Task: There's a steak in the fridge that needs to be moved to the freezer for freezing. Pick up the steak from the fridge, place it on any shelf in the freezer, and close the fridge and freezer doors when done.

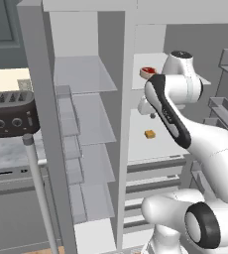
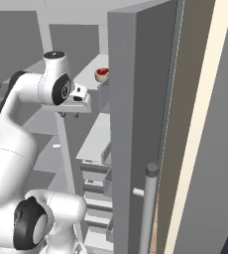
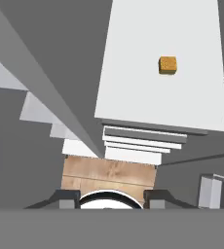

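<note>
While both doors stand wide open, the steak (image 1: 147,72) sits on a high white shelf inside the fridge (image 1: 158,99). It lies flat, near the shelf's front edge. The gripper (image 2: 69,114) hangs just in front of that shelf, a bit lower than the steak and not touching it. Its fingers (image 3: 65,199) are spread apart and hold nothing. A small orange cube (image 3: 167,65) rests on the white shelf below. Beside the fridge, the freezer (image 1: 84,129) shows its thin grey shelves.

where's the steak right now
The steak sits on an upper white shelf of the fridge, right of the freezer, a shelf above the orange cube and just left of the arm's wrist.
</note>
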You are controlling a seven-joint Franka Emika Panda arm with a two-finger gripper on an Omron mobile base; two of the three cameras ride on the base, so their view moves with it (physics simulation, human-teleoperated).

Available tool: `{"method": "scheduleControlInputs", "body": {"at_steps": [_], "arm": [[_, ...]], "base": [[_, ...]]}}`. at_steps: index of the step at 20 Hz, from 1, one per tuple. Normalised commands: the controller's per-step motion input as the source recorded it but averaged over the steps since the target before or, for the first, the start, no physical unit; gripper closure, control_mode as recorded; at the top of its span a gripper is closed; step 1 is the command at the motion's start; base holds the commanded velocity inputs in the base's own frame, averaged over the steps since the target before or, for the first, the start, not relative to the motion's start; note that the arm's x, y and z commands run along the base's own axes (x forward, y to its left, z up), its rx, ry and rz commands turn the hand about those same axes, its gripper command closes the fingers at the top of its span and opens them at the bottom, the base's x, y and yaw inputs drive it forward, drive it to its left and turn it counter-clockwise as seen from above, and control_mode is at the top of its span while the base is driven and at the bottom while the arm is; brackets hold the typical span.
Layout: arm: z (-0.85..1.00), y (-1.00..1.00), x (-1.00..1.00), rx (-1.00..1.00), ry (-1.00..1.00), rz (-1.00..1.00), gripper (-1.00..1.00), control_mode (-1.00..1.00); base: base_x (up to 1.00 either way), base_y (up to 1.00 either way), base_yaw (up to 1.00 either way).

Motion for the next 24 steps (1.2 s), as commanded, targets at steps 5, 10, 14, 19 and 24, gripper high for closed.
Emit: {"method": "scheduleControlInputs", "body": {"at_steps": [5, 10, 14, 19, 24], "arm": [[0.00, -0.11, -0.55, 0.00, -0.13, 0.00, -1.00, -1.00], [0.04, -0.29, -0.87, 0.00, -0.30, -0.02, -1.00, -1.00], [0.40, -0.23, -0.37, 0.00, -0.26, -0.04, -1.00, -1.00], [0.65, -0.12, -0.10, 0.00, -0.26, -0.05, -1.00, -1.00], [0.74, -0.01, 0.00, 0.00, -0.17, -0.05, -1.00, -1.00]], "base": [[0.00, 0.00, 0.00], [0.00, 0.00, 0.00], [0.00, 0.00, 0.00], [0.00, 0.00, 0.00], [0.00, 0.00, 0.00]]}}
